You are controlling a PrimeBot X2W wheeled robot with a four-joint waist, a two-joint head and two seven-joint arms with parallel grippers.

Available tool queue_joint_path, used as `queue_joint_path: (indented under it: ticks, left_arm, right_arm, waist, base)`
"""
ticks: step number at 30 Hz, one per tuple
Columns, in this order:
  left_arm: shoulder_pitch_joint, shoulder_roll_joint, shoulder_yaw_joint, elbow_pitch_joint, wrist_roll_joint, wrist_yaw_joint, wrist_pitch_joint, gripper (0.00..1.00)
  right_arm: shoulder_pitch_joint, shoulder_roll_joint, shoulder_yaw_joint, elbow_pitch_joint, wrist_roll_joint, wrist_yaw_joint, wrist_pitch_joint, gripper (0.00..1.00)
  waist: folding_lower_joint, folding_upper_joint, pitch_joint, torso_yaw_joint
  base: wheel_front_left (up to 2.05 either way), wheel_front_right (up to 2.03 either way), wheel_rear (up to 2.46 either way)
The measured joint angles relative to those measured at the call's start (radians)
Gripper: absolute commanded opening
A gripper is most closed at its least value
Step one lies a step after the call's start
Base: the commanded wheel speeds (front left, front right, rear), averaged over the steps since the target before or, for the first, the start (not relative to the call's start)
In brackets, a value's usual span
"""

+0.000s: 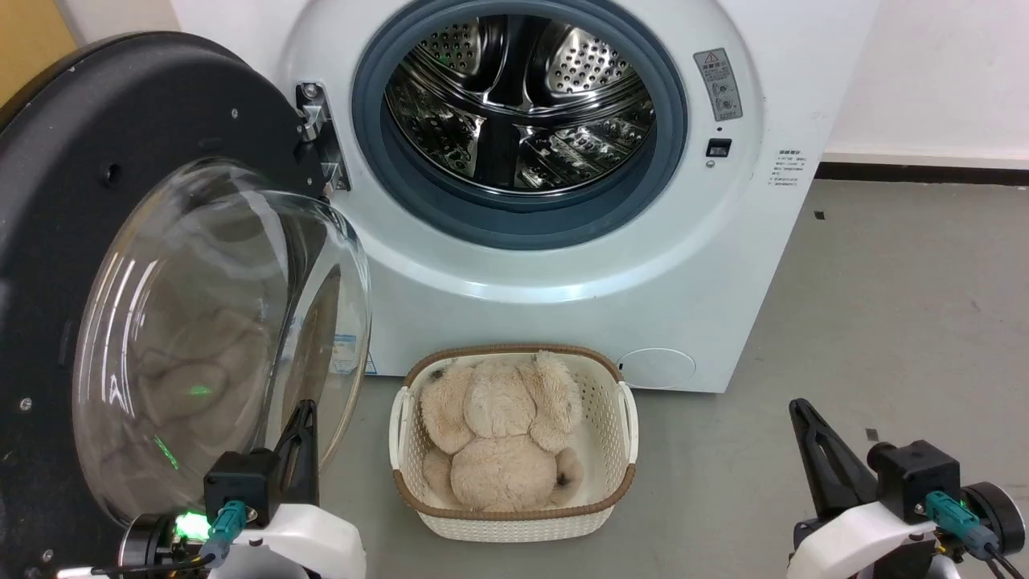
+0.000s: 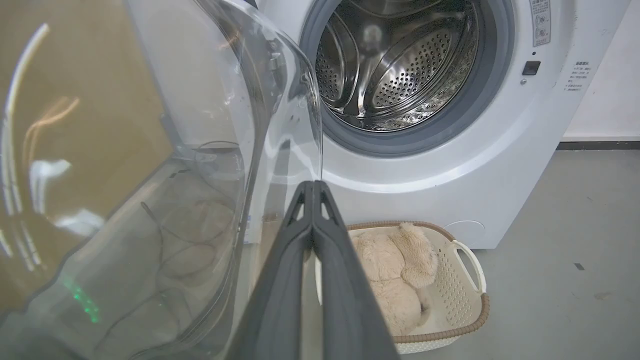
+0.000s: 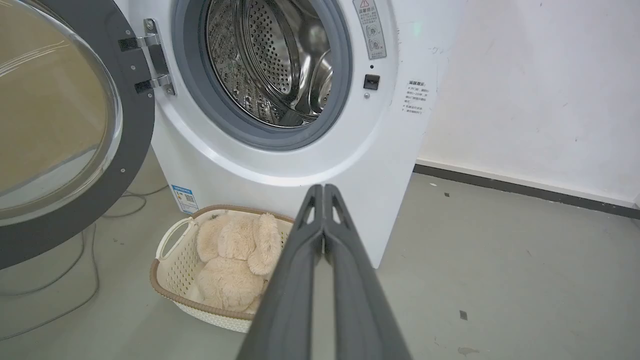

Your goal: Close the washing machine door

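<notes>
Plainly, closing has not begun: the large round glossy black washing machine door [image 1: 120, 104] hangs wide open, left of the big white washing machine [image 1: 563, 305]. The left gripper [image 1: 304, 412], jaws clenched empty, sits beside its glass; the right gripper [image 1: 801, 407], likewise clenched, is well apart.

Small labels [image 1: 718, 84] on the washing machine [image 1: 563, 314] are unreadable.

My head camera is looking down at the drum [image 1: 522, 104] and basket [image 1: 514, 527]. My left wrist camera is hugging the door [image 2: 150, 175], and my right is facing both from farther right.
</notes>
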Motion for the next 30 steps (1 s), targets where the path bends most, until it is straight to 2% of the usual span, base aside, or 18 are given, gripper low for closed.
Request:
queue_joint_path:
  ticks: [6,7,18,19,20,30]
  left_arm:
    - [0.0,0.0,0.0,0.0,0.0,0.0,0.0,0.0]
    - [0.0,0.0,0.0,0.0,0.0,0.001,0.0,1.0]
    - [0.001,0.0,-0.007,0.0,0.0,0.013,-0.01,1.0]
    - [0.001,0.0,-0.009,0.0,0.0,0.014,-0.011,0.87]
    - [0.001,0.0,-0.01,0.0,0.0,0.017,-0.011,0.01]
    - [-0.005,0.0,-0.018,0.0,0.0,0.031,-0.033,0.0]
  right_arm:
    - [0.0,0.0,0.0,0.0,0.0,0.0,0.0,0.0]
    - [0.0,0.0,0.0,0.0,0.0,0.0,0.0,1.0]
    - [0.001,0.0,-0.01,0.005,0.01,0.0,-0.01,1.0]
    - [0.001,0.0,-0.012,0.005,0.011,0.0,-0.011,1.0]
    - [0.001,0.0,-0.015,0.006,0.011,0.0,-0.012,1.0]
    - [0.0,0.0,-0.031,0.011,0.026,0.0,-0.033,1.0]
  waist:
    - [0.0,0.0,0.0,0.0]
    - [0.0,0.0,0.0,0.0]
    - [0.0,0.0,0.002,0.0]
    - [0.0,0.0,0.002,0.0]
    - [0.0001,0.0,0.002,0.001]
    - [0.0,0.0,0.005,0.005]
  base:
    - [0.0,0.0,0.0]
    - [0.0,0.0,0.0]
    - [0.0,0.0,0.0]
    - [0.0,0.0,0.0]
    - [0.0,0.0,0.0]
    - [0.0,0.0,0.0]
